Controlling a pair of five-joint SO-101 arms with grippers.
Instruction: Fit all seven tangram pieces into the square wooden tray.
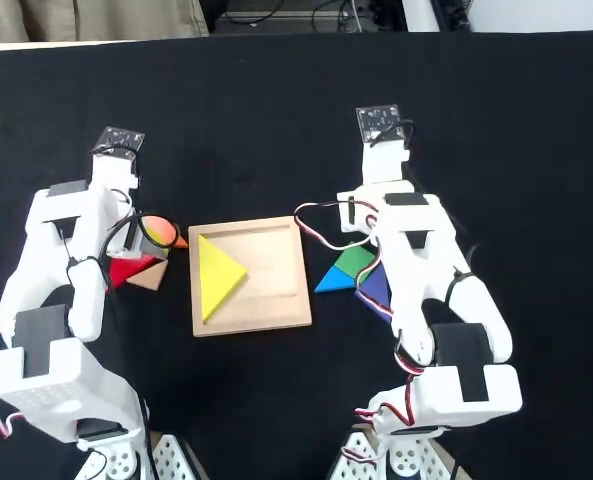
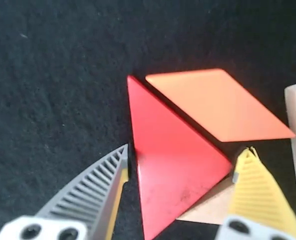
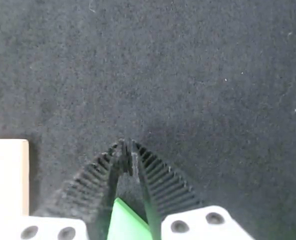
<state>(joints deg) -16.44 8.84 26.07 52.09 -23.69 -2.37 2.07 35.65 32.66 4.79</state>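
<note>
The square wooden tray point(image 1: 276, 310) lies mid-table with a yellow triangle point(image 1: 216, 275) in its left half. Left of it sit a red triangle point(image 2: 172, 165), an orange parallelogram point(image 2: 217, 105) and a tan piece point(image 2: 207, 210), close together. My left gripper point(image 2: 185, 150) is open low over them, one finger point(image 2: 98, 190) on each side of the red triangle. Right of the tray lie a green piece point(image 1: 356, 258), a light blue triangle point(image 1: 336, 280) and a dark blue piece point(image 1: 374, 288), partly under the right arm. My right gripper point(image 3: 125, 150) is shut over bare cloth, with the green piece point(image 3: 125, 222) showing behind its tips.
Black cloth covers the table. The tray's right half is bare wood. A tray corner point(image 3: 8, 175) lies close beside the right gripper. The far half of the table holds open cloth, and cables run along the back edge.
</note>
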